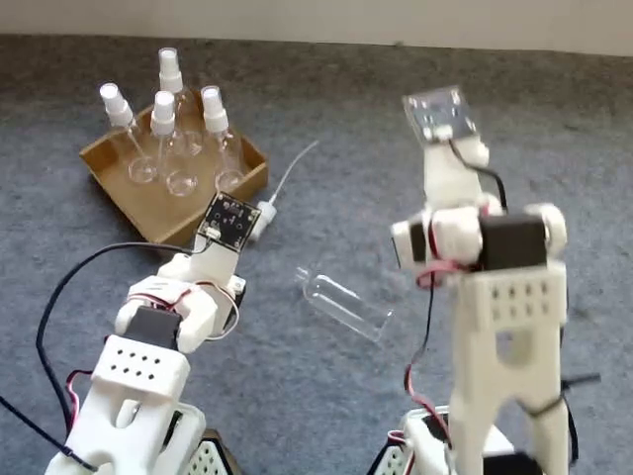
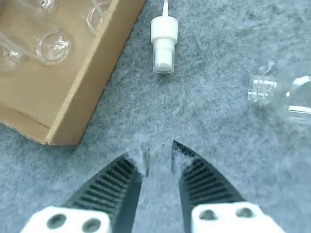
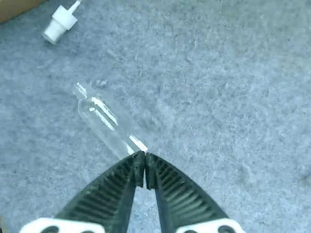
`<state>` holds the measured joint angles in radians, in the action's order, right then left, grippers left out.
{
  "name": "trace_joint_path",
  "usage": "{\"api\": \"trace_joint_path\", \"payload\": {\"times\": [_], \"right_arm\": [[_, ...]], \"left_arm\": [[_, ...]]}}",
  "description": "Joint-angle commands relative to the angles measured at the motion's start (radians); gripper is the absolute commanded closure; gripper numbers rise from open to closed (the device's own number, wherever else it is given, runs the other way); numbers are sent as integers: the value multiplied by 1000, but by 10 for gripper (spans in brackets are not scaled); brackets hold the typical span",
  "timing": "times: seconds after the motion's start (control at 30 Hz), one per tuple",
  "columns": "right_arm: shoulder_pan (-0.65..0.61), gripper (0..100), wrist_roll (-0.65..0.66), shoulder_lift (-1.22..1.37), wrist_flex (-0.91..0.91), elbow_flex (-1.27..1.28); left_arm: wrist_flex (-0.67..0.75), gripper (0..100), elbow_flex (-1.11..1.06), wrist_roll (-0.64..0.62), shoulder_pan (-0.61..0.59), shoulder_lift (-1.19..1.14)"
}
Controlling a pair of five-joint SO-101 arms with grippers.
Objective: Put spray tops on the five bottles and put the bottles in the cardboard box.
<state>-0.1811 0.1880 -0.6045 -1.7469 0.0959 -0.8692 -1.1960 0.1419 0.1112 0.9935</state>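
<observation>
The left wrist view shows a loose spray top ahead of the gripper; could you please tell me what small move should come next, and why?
Probably the left gripper should open, ease forward and close on the white plastic spray top. Its jaws are nearly shut and empty, the top lies straight ahead on the grey carpet, and the clear plastic bottle nearby has a bare neck.

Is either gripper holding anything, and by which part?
Nothing is held. The left gripper is nearly shut and empty; the right gripper is shut on nothing.

No legible txt, labels or nos. anywhere.
</observation>
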Motion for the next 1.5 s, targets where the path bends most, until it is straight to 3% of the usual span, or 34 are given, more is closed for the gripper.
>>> {"api": "trace_joint_path", "payload": {"times": [0.0, 0.1, 0.2, 0.33, 0.5, 0.63, 0.7, 0.97, 1.17, 1.33, 1.47], "right_arm": [[-2, 995, 3, -168, 62, 148], [-1, 995, 3, -292, 139, 317], [1, 995, 3, -427, 211, 478], [117, 995, 3, -590, 317, 651], [274, 995, 9, -705, 437, 848], [283, 995, 3, -731, 542, 1010], [285, 995, 3, -731, 595, 1073], [286, 995, 3, -731, 667, 1179], [286, 995, 3, -731, 667, 1181], [286, 995, 3, -731, 667, 1182], [286, 995, 3, -731, 667, 1182]], "left_arm": [[-101, 968, 131, 11, 10, 25], [-180, 960, 199, 11, 12, 25], [-250, 880, 239, 8, 53, 25], [-362, 780, 246, 14, 124, 27], [-385, 870, 269, 6, 156, 25], [-450, 965, 338, 5, 168, 18], [-526, 962, 400, -3, 183, 15], [-675, 780, 558, -219, 285, 15], [-669, 745, 565, -233, 285, -30], [-598, 743, 627, -97, 148, -260], [-523, 741, 731, 87, 54, -479]]}}
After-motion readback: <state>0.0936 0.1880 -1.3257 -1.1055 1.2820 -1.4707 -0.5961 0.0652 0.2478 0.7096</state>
